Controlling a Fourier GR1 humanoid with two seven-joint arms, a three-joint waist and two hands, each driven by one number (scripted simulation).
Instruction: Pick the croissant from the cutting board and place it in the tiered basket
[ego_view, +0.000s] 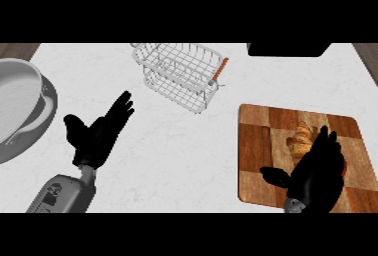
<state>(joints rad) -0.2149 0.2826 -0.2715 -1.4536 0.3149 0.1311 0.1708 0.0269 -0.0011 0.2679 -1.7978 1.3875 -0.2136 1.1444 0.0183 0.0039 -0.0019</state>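
croissant (300, 139): lies on the cutting board (255, 150), near its middle, just left of the right hand's fingers.
right hand (319, 172): over the board, fingers straight and spread, holding nothing; whether it touches the croissant i cannot tell.
left hand (97, 131): open, fingers up, resting above the surface (184, 160).
tiered basket (181, 75): wire, well apart from the board, toward the far side.
pan (22, 112): at the left edge.
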